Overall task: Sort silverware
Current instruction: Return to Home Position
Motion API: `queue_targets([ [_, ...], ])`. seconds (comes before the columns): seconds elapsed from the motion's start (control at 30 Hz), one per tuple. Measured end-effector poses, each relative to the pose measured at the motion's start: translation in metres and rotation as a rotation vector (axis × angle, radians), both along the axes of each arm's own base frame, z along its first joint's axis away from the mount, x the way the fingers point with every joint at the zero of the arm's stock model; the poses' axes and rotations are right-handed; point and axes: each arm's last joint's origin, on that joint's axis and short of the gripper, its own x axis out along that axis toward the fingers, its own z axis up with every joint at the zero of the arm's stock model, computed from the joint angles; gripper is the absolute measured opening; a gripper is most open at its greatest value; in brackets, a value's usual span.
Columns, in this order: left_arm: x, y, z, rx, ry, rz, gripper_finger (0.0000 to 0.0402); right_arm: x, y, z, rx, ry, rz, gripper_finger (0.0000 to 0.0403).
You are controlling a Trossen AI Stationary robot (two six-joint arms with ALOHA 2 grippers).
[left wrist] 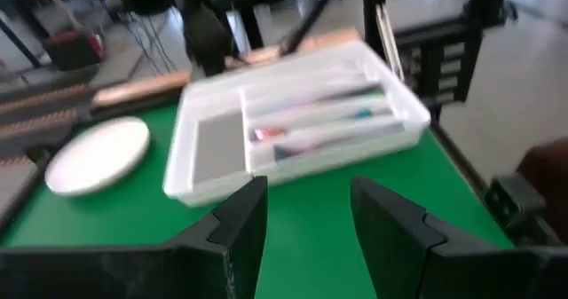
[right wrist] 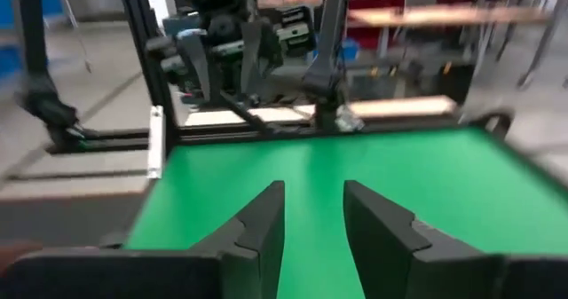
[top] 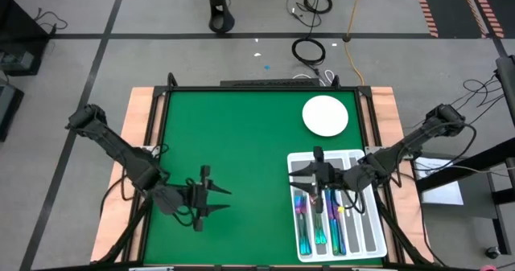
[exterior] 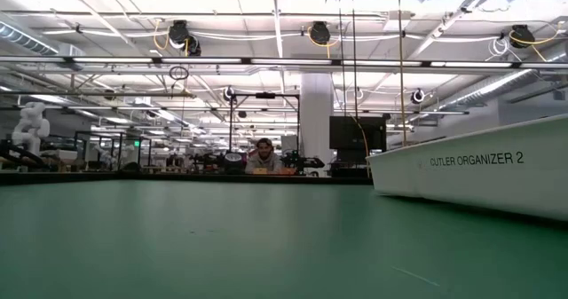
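The silverware (top: 318, 221) lies in the white tray (top: 372, 237), bunched in the long slots. Every piece runs lengthwise with the tray, from its plate end towards its other end. I can make out no piece outside the tray.

The right gripper (top: 298, 176) hangs over the plate end of the tray, at the corner on the left arm's side. Its fingers are spread, nothing is between them, and they point away from the tray across the green mat (top: 233, 134). The cutlery lies under and just behind it, so this is by far the nearer arm.

The left gripper (top: 224, 201) hovers over bare mat, well apart from the tray on its long side. Its fingers are also parted and empty, and they aim straight at the tray. The round plate (top: 325, 115) sits just past the tray's short end, apart from both grippers.

To my eye the sorting is done and only the pull-back remains. The right arm is already well above the tray's rim as it withdraws. The left arm has open mat around it.
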Motion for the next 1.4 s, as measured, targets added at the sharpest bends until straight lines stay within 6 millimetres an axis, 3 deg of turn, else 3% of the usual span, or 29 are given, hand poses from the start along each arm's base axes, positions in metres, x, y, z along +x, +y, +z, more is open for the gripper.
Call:
queue_targets([
  [0.17, -0.002, 0.012, 0.026, -0.002, -0.148, -0.027, 0.0166, 0.006, -0.010, 0.005, -0.221, -0.027, -0.010, 0.0105],
  [0.37, 0.000, 0.043, 0.045, -0.009, -0.218, -0.065, 0.0166, 0.015, -0.027, 0.007, -0.300, -0.046, 0.012, 0.0105],
  [0.5, 0.006, 0.069, 0.048, -0.022, -0.204, -0.064, 0.0166, 0.022, -0.044, 0.005, -0.305, -0.031, 0.102, 0.0105],
  [0.63, 0.013, 0.096, 0.044, -0.015, -0.148, -0.024, 0.0166, 0.027, -0.071, 0.000, -0.307, 0.035, 0.075, 0.0105],
  [0.83, 0.012, 0.136, 0.040, 0.021, -0.067, 0.032, 0.0166, 0.013, -0.110, 0.011, -0.272, 0.061, -0.037, 0.0105],
  [0.97, -0.003, 0.159, 0.041, 0.002, -0.071, 0.049, 0.0166, -0.009, -0.124, 0.028, -0.245, 0.017, -0.098, 0.0105],
  [1.17, -0.054, 0.170, 0.027, -0.089, -0.136, 0.088, 0.0166, -0.040, -0.124, 0.039, -0.133, 0.014, -0.076, 0.0105],
  [1.27, -0.077, 0.168, 0.012, -0.173, -0.200, 0.105, 0.0166, -0.042, -0.117, 0.028, -0.095, -0.001, -0.045, 0.0105],
  [1.4, -0.099, 0.164, -0.007, -0.246, -0.274, 0.097, 0.0166, -0.042, -0.110, -0.003, -0.054, -0.050, -0.019, 0.0105],
])
